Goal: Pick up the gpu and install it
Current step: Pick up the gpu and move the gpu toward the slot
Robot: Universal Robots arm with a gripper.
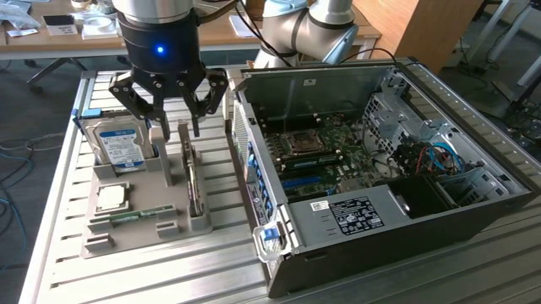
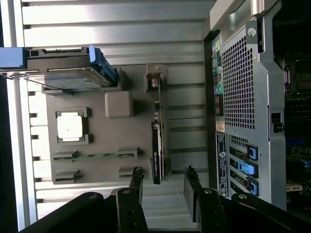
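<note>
the pincer (image 1: 176, 125) hangs wide open and empty just above the gpu (image 1: 192, 174), which stands on edge in the grey tray (image 1: 139, 237) beneath. the wrist view shows the card's end between the fingers (image 2: 136, 179), room either side; the exterior view shows the open computer case (image 1: 363, 247) close alongside.

gpu (image 1: 192, 180) (image 2: 156, 155): thin card, upright on edge, slotted in gray holder (image 1: 135, 240).

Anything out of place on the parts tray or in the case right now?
Nothing stands out. The gpu stands on edge in the tray, the hard drive upright beside it, the open gripper above them. The case lies open.
</note>
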